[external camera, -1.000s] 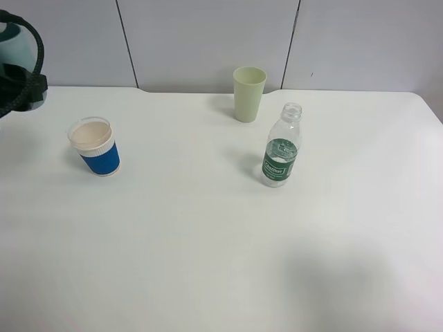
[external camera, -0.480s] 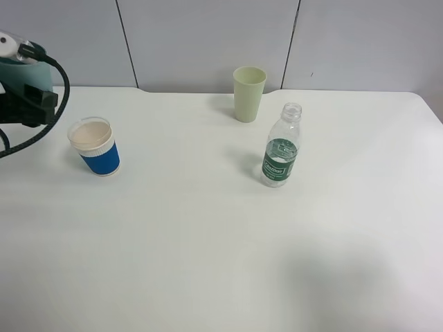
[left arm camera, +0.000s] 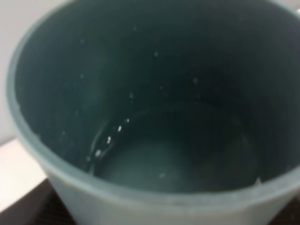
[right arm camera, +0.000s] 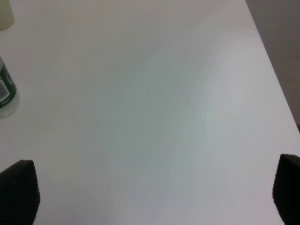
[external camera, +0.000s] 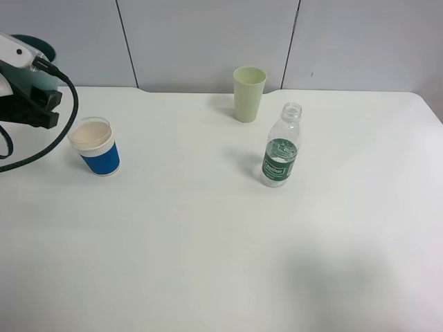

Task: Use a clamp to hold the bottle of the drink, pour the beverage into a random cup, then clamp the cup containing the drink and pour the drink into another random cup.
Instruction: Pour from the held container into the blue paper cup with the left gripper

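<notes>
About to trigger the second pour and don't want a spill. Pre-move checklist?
1. Grip: left gripper shut on teal cup, ok.
2. Load: drink pooled in teal cup, ok.
3. Target: blue cup upright, mouth open, ok.
4. Alignment: teal cup looks offset left of blue cup's mouth, not ok.
5. Other arm: right gripper open, empty, over the table, ok.
6. Clutter: bottle upright, away from blue cup, ok.

The table (external camera: 208,242) is seen white, the bottle (external camera: 281,146) clear with a dark green white-lettered label (external camera: 278,162), the tall cup (external camera: 249,93) pale yellow-green, the short cup (external camera: 95,146) blue-banded and white-rimmed, the tumbler (left arm camera: 140,70) teal.
</notes>
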`<action>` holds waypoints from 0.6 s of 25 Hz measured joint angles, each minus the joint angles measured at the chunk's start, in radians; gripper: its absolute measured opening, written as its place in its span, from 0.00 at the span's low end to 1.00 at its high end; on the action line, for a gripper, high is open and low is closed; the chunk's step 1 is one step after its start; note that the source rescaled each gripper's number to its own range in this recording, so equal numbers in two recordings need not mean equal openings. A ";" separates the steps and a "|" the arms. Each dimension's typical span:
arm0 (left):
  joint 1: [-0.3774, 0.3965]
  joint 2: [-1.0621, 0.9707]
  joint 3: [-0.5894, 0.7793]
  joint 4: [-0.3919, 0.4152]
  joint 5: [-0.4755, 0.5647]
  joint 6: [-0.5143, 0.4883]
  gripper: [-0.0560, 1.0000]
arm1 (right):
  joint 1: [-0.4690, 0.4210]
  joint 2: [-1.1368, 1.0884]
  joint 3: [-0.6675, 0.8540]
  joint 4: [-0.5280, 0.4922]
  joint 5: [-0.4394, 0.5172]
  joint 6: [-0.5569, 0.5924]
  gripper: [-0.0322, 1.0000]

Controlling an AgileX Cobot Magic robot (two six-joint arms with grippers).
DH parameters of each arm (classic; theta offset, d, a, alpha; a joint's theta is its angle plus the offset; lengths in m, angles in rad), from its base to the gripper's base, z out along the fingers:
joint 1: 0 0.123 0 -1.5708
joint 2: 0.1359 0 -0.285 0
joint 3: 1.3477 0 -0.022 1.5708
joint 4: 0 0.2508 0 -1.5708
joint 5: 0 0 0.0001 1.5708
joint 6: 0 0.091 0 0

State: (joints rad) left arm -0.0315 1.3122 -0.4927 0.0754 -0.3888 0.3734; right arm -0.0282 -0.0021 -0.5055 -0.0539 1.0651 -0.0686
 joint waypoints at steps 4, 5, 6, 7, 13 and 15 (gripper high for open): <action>0.000 0.007 -0.024 0.000 0.014 0.041 0.06 | 0.000 0.000 0.000 0.000 0.000 0.000 1.00; 0.000 0.013 -0.037 0.000 0.019 0.045 0.06 | 0.000 0.000 0.000 0.000 0.000 0.000 1.00; 0.000 0.021 -0.049 0.000 0.028 0.051 0.06 | 0.000 0.000 0.000 0.000 0.000 0.000 1.00; 0.000 0.031 -0.062 0.000 0.039 0.058 0.06 | 0.000 0.000 0.000 0.000 0.000 0.000 1.00; 0.000 0.087 -0.080 0.000 0.060 0.115 0.06 | 0.000 0.000 0.000 0.000 0.000 0.000 1.00; 0.000 0.093 -0.080 0.000 0.060 0.147 0.06 | 0.000 0.000 0.000 0.000 0.000 0.000 1.00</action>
State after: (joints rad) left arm -0.0315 1.4056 -0.5725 0.0754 -0.3291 0.5199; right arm -0.0282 -0.0021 -0.5055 -0.0539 1.0651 -0.0686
